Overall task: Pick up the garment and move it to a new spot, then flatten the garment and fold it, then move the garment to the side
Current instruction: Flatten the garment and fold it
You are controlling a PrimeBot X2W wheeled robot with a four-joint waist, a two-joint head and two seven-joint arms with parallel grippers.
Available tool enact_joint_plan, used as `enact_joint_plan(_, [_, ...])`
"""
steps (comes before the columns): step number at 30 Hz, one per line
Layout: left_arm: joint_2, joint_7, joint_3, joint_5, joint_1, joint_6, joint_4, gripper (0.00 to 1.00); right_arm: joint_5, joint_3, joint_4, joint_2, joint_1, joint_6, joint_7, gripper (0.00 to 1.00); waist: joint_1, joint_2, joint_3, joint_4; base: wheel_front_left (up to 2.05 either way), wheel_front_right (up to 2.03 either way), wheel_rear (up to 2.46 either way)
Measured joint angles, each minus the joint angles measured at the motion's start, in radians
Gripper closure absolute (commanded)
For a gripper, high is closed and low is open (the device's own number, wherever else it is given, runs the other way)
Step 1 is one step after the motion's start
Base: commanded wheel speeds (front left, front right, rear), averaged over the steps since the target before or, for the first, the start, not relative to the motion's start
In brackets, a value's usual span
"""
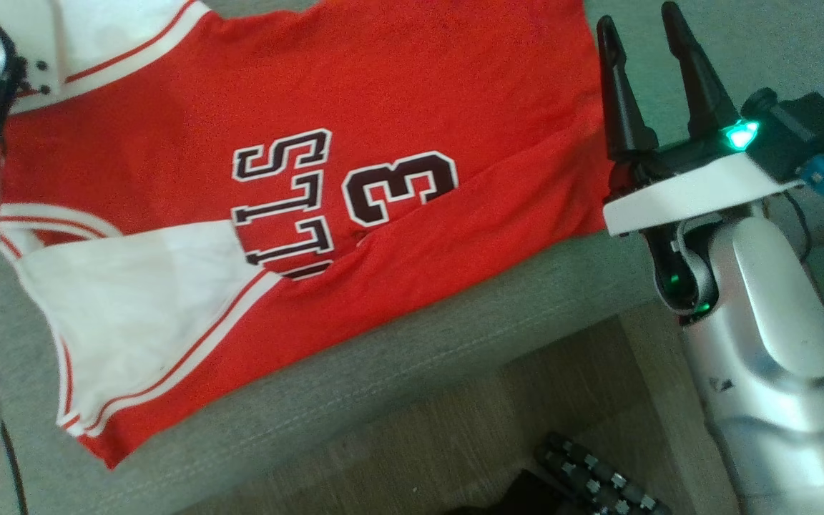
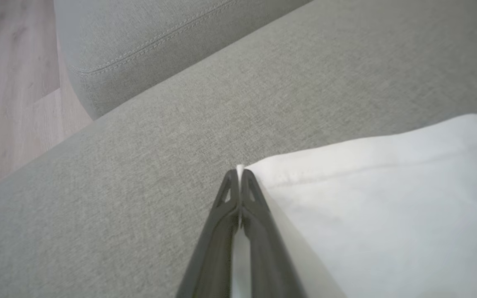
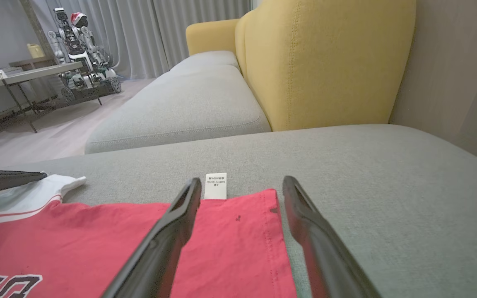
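Red cloth with white striped trim and dark outlined lettering: the sports jersey (image 1: 398,129) lies spread on the grey woven sofa cushion (image 1: 455,336), with one white panel turned over its front. My left pincer (image 2: 239,174) is pressed together, pinching a white corner at about ten o'clock of the jersey. My right pincer (image 1: 637,21) stands spread at three o'clock, just beside the red hem, gripping nothing.
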Motion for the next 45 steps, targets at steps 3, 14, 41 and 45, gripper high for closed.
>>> enact_joint_plan(3, [-0.017,-0.055,0.001,-0.026,0.011,-0.001,-0.002,1.0,0.063,-0.001,0.052,-0.005,-0.029,0.0,0.012,0.0,0.0,0.0,-0.007,0.025,0.0,0.0,0.0])
enact_joint_plan(14, [-0.126,-0.292,-0.03,-0.037,0.037,0.053,-0.148,1.0,0.115,0.066,0.32,-0.243,-0.335,0.0,0.231,0.0,0.0,0.0,-0.01,0.196,0.0,0.0,0.0])
enact_joint_plan(41, [-0.153,-0.301,-0.081,-0.053,0.068,0.053,-0.245,1.0,0.268,0.411,0.647,-0.395,-0.553,0.0,0.373,1.0,-0.0001,0.0,0.042,0.279,0.0,0.0,0.0])
enact_joint_plan(45, [-0.151,-0.301,-0.086,-0.054,0.068,0.053,-0.245,1.0,0.302,0.456,0.646,-0.394,-0.553,0.0,0.37,1.0,-0.0001,0.0001,0.035,0.277,0.0,0.0,0.0])
